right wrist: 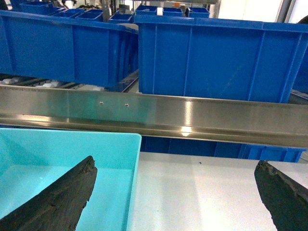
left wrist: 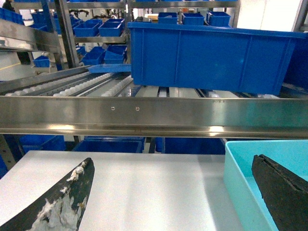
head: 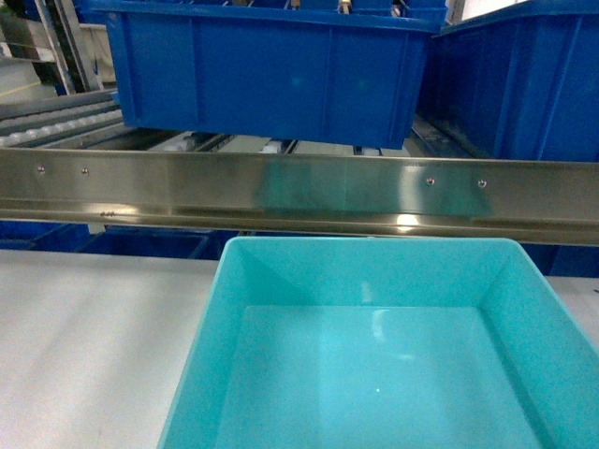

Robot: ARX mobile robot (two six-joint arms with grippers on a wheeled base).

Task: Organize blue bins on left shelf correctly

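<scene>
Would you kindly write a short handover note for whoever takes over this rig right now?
Left gripper: open, jaws straddling the turquoise bin's left wall.
Right gripper: open, jaws straddling the bin's right wall.
Turquoise bin: empty, on the white table, just in front of the shelf's steel rail.
Royal-blue bins sit on the roller lanes behind the rail.
Done: nothing shelved yet.
Left: grip both walls, lift the bin onto the shelf.

Left claw (left wrist: pixel 173 192) and right claw (right wrist: pixel 175 192), both agape.
</scene>
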